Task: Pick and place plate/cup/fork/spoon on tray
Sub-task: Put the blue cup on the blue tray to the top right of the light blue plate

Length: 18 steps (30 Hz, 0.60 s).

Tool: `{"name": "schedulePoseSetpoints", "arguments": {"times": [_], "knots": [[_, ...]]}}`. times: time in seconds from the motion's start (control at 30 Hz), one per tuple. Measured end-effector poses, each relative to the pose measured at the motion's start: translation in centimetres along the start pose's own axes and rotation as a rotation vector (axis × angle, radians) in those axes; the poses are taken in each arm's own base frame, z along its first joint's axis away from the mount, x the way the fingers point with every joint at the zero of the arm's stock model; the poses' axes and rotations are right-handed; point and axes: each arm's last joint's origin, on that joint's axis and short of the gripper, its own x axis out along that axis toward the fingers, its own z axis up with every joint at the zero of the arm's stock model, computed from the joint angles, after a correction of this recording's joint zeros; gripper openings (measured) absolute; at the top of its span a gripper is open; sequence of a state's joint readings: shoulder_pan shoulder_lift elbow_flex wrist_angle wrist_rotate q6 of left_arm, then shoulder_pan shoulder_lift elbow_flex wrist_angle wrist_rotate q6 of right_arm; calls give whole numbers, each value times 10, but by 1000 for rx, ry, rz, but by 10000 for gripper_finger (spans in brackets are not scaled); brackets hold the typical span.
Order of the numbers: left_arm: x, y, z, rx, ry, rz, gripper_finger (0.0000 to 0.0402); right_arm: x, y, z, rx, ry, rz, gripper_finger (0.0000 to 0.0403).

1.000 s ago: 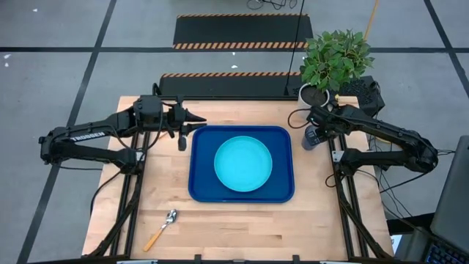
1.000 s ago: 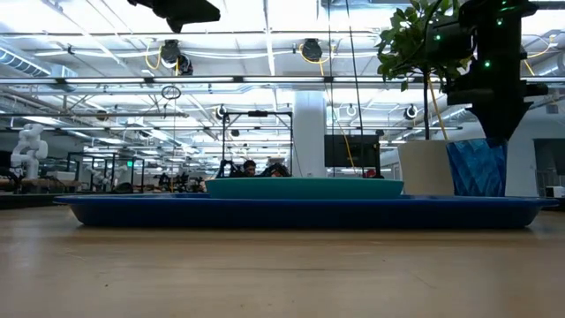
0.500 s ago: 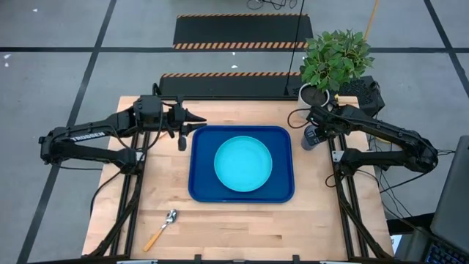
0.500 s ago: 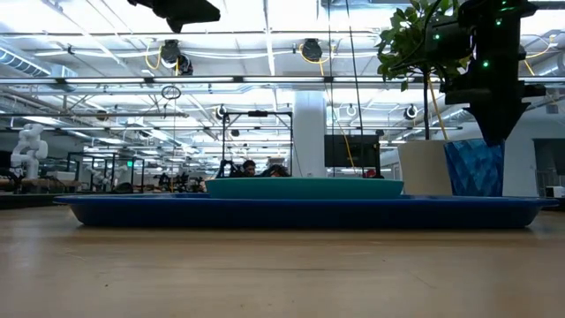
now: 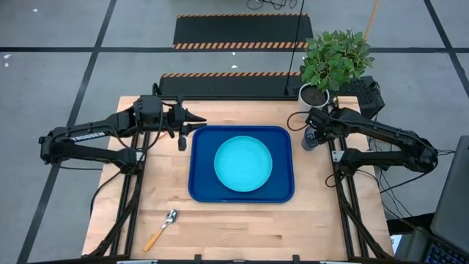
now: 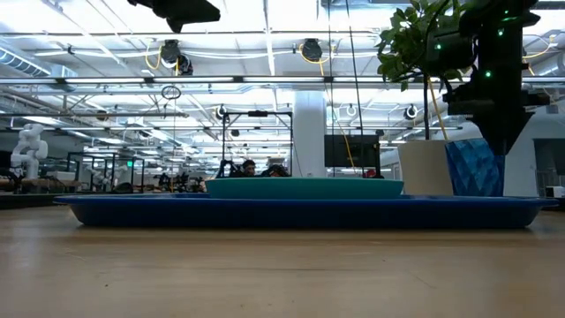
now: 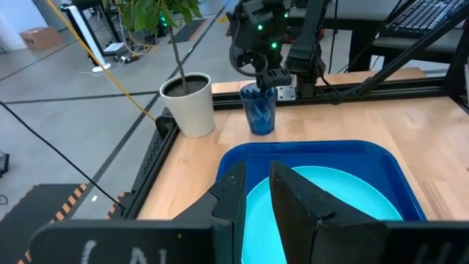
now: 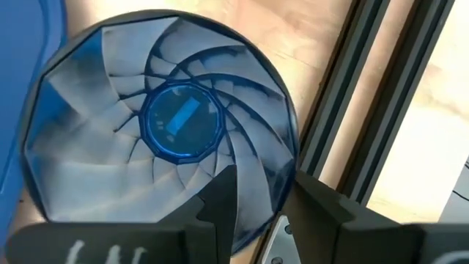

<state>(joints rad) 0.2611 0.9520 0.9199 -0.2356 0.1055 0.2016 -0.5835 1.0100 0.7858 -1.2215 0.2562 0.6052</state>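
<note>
The turquoise plate [image 5: 243,163] lies in the dark blue tray [image 5: 201,187] at the table's middle. The dark blue cup [image 5: 310,141] stands on the table just right of the tray's far right corner. My right gripper [image 5: 315,132] is open above the cup and points down. In the right wrist view one finger [image 8: 220,202] stands inside the cup [image 8: 176,121] and the other [image 8: 322,209] outside its rim. My left gripper [image 5: 199,122] is part open and hovers over the tray's far left corner. The spoon [image 5: 163,229] lies at the near left. The fork is out of view.
A white plant pot [image 5: 316,94] with a green plant stands close behind the cup at the far right edge. The right arm's frame rail [image 8: 366,110] runs right beside the cup. Bare wood lies left of and in front of the tray.
My right gripper has gone down a little over the cup. The cup stays where it was.
</note>
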Motion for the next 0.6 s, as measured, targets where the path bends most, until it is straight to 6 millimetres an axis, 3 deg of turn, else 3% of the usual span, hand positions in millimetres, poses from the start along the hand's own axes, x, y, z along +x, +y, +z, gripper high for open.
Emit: {"name": "schedulePoseSetpoints", "arguments": {"times": [0.4, 0.6], "knots": [[0, 0, 0, 3, 0, 0, 67, 1, 0, 0, -44, -4, 0, 95], [0, 0, 0, 3, 0, 0, 67, 0, 0, 1, -107, -8, 4, 18]]}}
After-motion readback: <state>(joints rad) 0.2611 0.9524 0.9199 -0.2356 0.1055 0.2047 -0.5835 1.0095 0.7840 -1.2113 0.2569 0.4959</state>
